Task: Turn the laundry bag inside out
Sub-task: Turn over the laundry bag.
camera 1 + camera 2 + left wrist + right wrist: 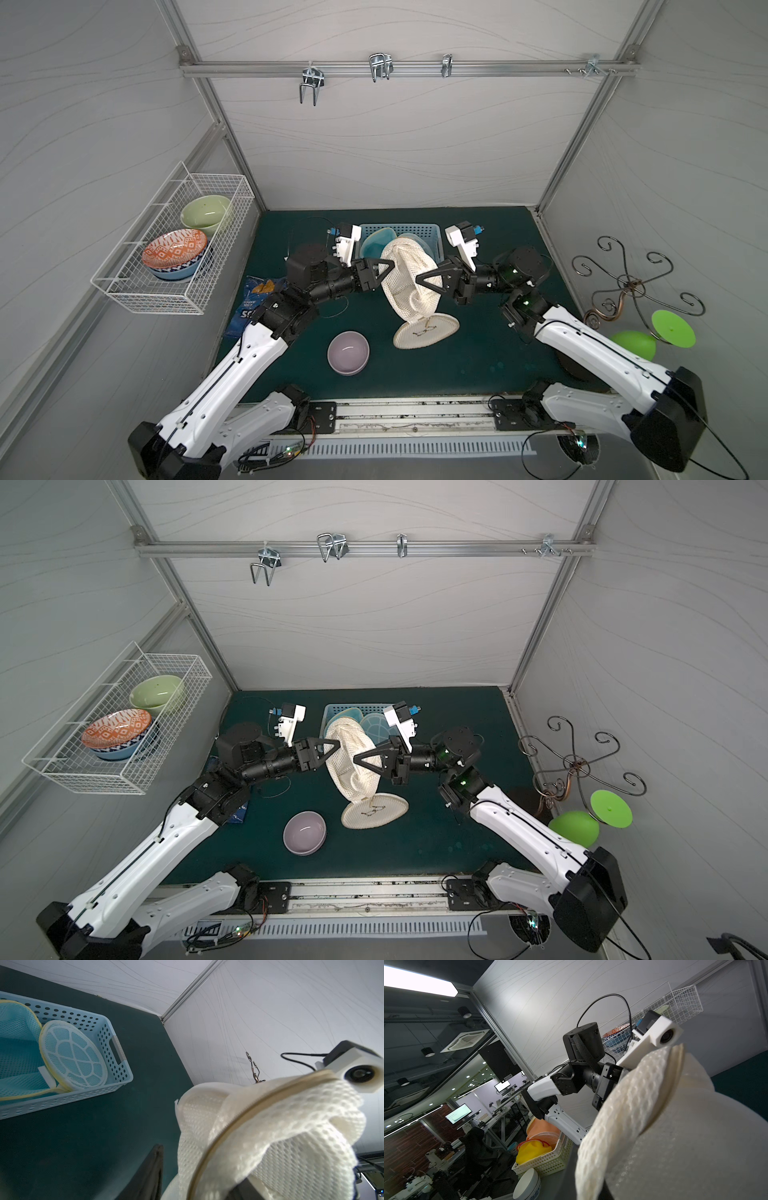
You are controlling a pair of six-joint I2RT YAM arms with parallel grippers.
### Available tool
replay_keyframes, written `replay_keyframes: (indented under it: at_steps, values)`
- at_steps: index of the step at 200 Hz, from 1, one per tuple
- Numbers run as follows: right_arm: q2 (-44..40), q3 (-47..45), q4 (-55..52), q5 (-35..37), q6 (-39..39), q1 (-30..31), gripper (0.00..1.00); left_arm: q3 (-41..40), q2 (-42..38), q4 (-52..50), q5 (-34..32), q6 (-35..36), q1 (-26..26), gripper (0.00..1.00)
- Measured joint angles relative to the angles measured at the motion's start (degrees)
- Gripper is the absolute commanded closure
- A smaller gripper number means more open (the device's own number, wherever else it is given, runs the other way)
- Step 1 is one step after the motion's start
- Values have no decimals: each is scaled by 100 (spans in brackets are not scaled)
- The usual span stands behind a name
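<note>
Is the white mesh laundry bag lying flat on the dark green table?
No, the white mesh laundry bag hangs raised between the left gripper and right gripper, only its round end down near the table.

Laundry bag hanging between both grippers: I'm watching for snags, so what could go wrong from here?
1. The laundry bag hangs from the right gripper, which is shut on its mesh. Mesh drapes over the left gripper, but its hold is unclear, so the fabric may slip off.
2. The bag's round end appears to rest on the table near the purple bowl; dragging it could knock the bowl.
</note>
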Motion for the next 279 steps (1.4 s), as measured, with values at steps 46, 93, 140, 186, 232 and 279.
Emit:
replay_keyframes:
  at_steps: [46,93,140,186,232,279]
  values:
    - [404,-85,1027,-376,778,181,100,-85,299,909,225,-396,138,60]
    - [304,-332,914,-494,758,315,100,-308,313,1414,702,-874,863,100]
    - [299,-455,649,-538,608,756,100,321,234,848,876,-535,887,100]
    - [507,826,337,-267,363,1082,100,-151,905,1711,1405,-693,560,100]
    - [798,1014,713,-188,1036,1051,100,-181,1377,2299,1425,-691,446,100]
    - [726,955,610,76,1180,962,100,-214,1742,3112,1582,-848,437,100]
